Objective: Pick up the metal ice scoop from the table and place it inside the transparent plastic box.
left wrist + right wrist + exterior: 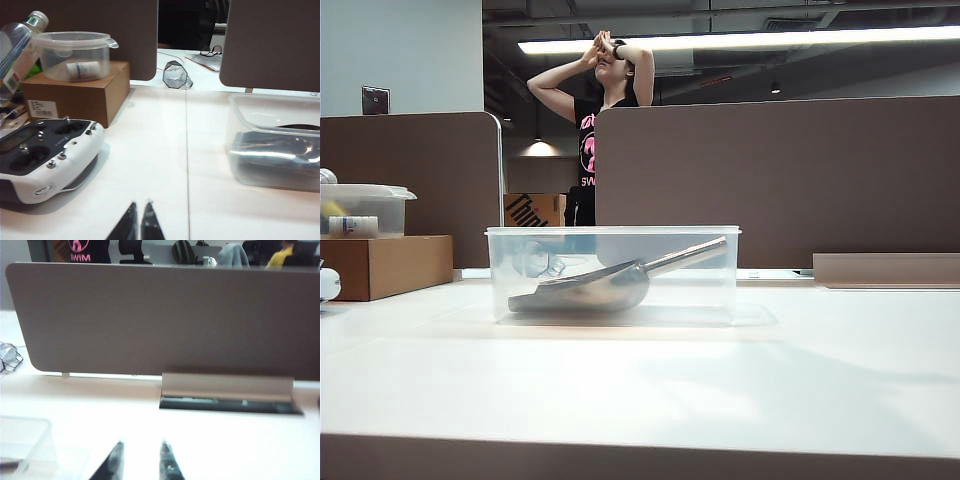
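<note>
Metal ice scoop lies inside transparent plastic box on worktop. Left pincer fingertips nearly together, empty. Right pincer slightly parted, empty, beside box.

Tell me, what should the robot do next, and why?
Probably nothing but back the right gripper away and rest. The scoop already lies inside the box, handle leaning toward the rim. The right gripper holds nothing, its fingers a little apart over bare table beside the box; the left gripper sits closed, well off.
</note>
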{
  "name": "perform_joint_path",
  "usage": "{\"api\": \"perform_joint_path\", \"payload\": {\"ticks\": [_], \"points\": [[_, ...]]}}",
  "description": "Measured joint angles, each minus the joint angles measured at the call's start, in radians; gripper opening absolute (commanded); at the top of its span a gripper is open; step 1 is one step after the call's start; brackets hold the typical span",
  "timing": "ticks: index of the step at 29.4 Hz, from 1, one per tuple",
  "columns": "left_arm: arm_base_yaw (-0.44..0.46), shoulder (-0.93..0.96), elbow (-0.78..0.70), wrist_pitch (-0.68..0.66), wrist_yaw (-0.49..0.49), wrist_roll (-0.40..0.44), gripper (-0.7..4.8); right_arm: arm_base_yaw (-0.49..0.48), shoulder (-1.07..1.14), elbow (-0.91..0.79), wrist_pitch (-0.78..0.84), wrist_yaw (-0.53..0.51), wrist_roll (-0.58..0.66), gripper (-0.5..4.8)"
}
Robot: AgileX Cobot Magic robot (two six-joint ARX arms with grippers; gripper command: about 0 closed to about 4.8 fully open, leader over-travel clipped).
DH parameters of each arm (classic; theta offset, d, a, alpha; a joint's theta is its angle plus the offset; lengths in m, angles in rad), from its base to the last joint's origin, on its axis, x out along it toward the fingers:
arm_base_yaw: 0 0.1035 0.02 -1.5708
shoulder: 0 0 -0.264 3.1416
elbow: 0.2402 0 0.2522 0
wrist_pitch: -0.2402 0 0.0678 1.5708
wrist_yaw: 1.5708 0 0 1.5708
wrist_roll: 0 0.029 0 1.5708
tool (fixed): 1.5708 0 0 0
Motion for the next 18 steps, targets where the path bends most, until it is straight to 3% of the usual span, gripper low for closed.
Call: {"api": "perform_joint_path", "payload": {"ticks": [9,13,18], "points": [[0.000,0.000,0.000,-0.002,0.000,0.000,0.21,-0.024,-0.445,-0.419,-0.012,-0.027,0.042,0.95],[0.000,0.000,0.000,-0.002,0.001,0.000,0.21,-0.034,-0.590,-0.520,-0.024,-0.051,0.046,0.94],[0.000,0.000,0.000,-0.004,0.000,0.000,0.21,-0.034,-0.591,-0.582,-0.051,-0.054,0.050,0.94]]}}
